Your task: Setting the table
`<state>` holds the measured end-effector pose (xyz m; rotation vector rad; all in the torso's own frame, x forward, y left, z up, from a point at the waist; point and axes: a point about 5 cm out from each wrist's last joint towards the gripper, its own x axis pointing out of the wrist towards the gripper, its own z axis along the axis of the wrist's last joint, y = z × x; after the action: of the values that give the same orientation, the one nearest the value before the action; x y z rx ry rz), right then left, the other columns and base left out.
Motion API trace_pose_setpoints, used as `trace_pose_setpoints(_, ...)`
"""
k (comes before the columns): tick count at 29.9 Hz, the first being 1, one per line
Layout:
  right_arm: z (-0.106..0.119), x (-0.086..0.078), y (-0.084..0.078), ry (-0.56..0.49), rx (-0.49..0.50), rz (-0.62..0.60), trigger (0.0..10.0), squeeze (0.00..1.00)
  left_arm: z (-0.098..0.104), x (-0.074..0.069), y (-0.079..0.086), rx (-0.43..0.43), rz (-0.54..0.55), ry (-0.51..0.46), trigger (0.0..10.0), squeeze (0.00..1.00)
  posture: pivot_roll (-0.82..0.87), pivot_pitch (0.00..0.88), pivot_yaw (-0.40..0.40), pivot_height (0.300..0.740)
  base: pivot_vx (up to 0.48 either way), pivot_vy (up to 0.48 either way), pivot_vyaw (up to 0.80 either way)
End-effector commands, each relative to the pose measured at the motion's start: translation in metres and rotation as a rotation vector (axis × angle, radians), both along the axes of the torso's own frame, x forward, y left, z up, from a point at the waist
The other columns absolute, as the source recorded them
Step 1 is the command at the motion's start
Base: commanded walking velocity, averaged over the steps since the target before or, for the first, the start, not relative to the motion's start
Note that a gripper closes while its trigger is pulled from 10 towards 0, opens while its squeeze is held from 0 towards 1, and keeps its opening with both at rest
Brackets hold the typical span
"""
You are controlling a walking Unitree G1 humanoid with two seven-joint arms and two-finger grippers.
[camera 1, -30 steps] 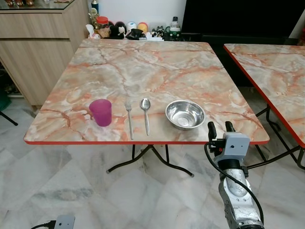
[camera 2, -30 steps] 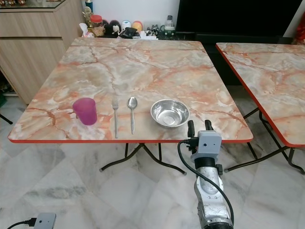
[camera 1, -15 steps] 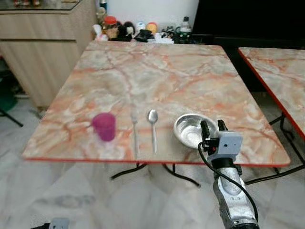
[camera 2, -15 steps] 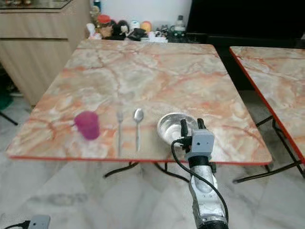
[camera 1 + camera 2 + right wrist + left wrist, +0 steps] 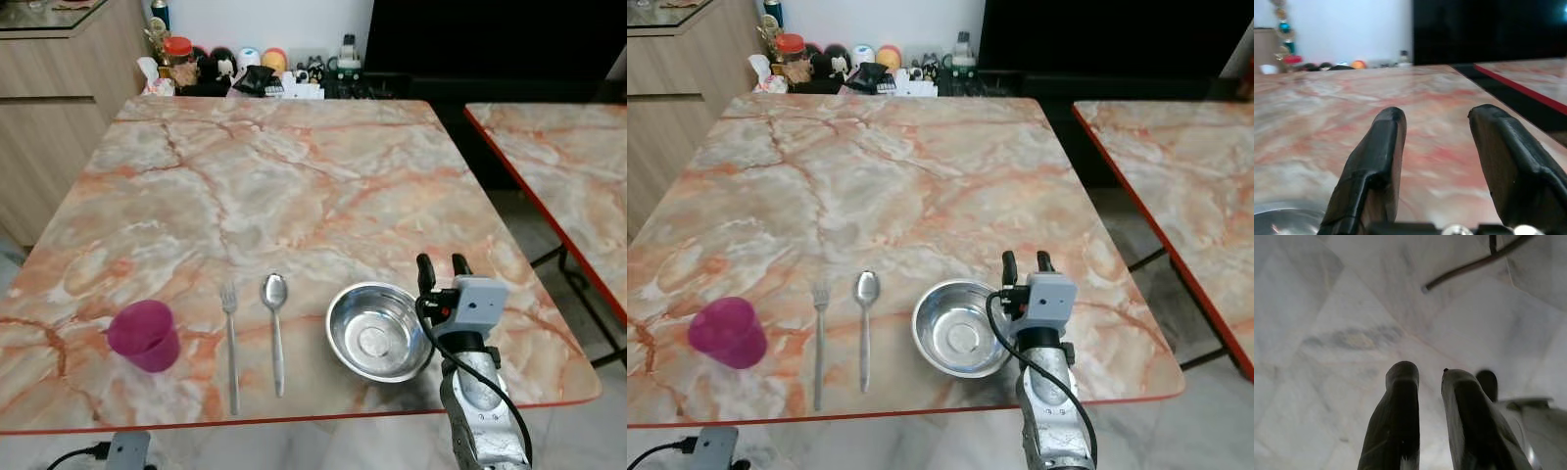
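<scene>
Steel bowl sits just left of the right gripper, whose parted fingers hold nothing.

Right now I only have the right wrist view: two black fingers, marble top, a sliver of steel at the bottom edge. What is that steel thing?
Observer: A steel bowl, empty, near the front edge of the table. The right gripper is just off its right rim, fingers apart, holding nothing.
Operator: Anything else laid out?
Observer: To the left of the bowl come a spoon, then a fork, then a purple cup, in one row along the front edge.
Operator: Where's the left arm?
Observer: The left gripper hangs low over the marble floor, near a dark table leg, with a narrow gap between its fingers.
</scene>
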<state>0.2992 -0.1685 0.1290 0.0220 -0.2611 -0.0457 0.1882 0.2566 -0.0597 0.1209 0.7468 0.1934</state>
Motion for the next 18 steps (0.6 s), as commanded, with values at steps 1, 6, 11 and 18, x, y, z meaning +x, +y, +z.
trace_pose_setpoints(1, 0.011, -0.007, 0.001, -0.028, 0.034, 0.019, 10.0, 0.00, -0.005, -0.012, 0.003, 0.009, 0.013, 0.036, 10.0, 0.00, 0.05, 0.158, -0.036, 0.740, 0.000, 0.000, 0.00)
trace_pose_setpoints(6, 0.020, -0.026, 0.006, -0.018, 0.101, 0.089, 10.0, 1.00, -0.005, -0.012, 0.003, 0.013, 0.013, 0.037, 10.0, 0.00, 0.05, 0.159, -0.045, 0.740, 0.000, 0.000, 0.00)
trace_pose_setpoints(11, 0.008, -0.042, 0.006, 0.066, 0.205, 0.116, 10.0, 1.00, -0.006, -0.012, 0.002, 0.014, 0.008, 0.042, 10.0, 0.00, 0.05, 0.150, -0.047, 0.740, 0.000, 0.000, 0.00)
trace_pose_setpoints(18, -0.015, -0.050, -0.003, 0.238, 0.468, 0.142, 10.0, 0.00, -0.006, -0.011, 0.000, 0.017, -0.001, 0.048, 10.0, 0.00, 0.04, 0.135, -0.048, 0.740, 0.000, 0.000, 0.00)
